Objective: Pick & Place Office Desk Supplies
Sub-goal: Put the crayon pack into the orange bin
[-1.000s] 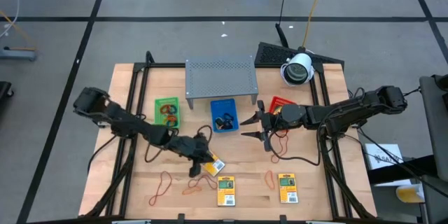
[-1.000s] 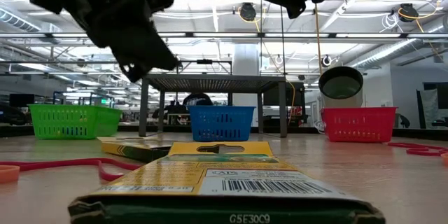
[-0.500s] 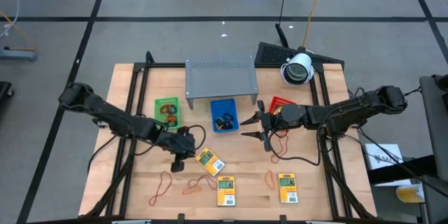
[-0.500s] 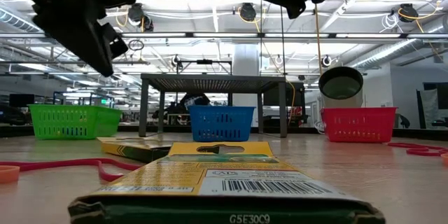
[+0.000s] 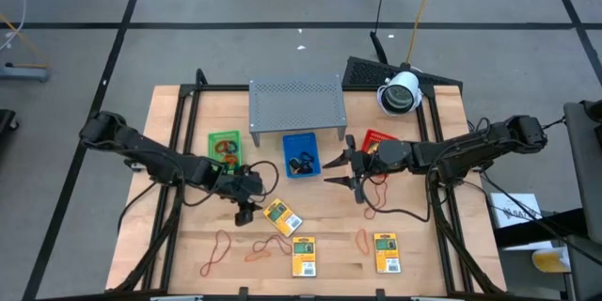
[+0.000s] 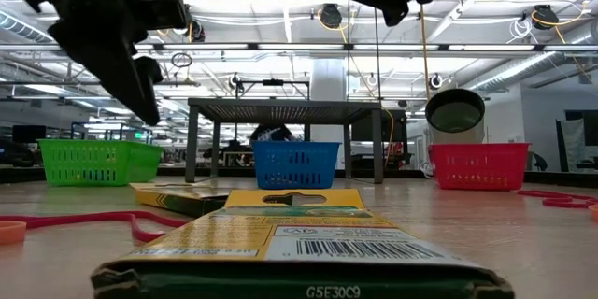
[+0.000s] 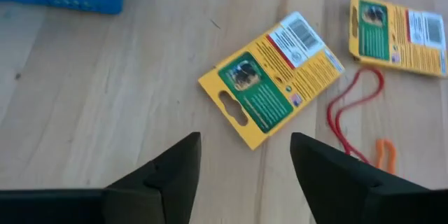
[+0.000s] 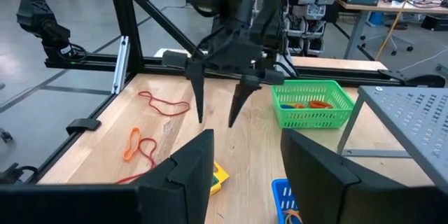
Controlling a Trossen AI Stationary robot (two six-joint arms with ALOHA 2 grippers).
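Overhead, the left gripper (image 5: 246, 209) hangs just beside the nearest yellow packet (image 5: 280, 216), its fingers spread and empty; two more packets (image 5: 302, 256) lie nearer the table's front edge, with orange-red rubber bands (image 5: 218, 250) scattered alongside, and the green tray (image 5: 212, 140), blue tray (image 5: 288, 140) and red tray (image 5: 369, 136) stand by the perforated shelf (image 5: 294, 102). The right gripper (image 5: 355, 183) waits near the red tray, fingers parted, holding nothing. From table height, the left gripper (image 6: 140, 84) hovers clear of the wood, and a packet (image 6: 290, 234) fills the foreground lying flat. Through the left wrist camera, the tilted packet (image 7: 271, 87) lies ahead of the open fingers (image 7: 168, 175), a red band (image 7: 348, 108) beside it. From the right wrist camera, the left gripper (image 8: 217, 108) shows its two tips apart above the board. To take the packet well, I judge the jaws should square up across its narrow width, descend until the tips nearly touch wood, then close on both long edges rather than a corner.
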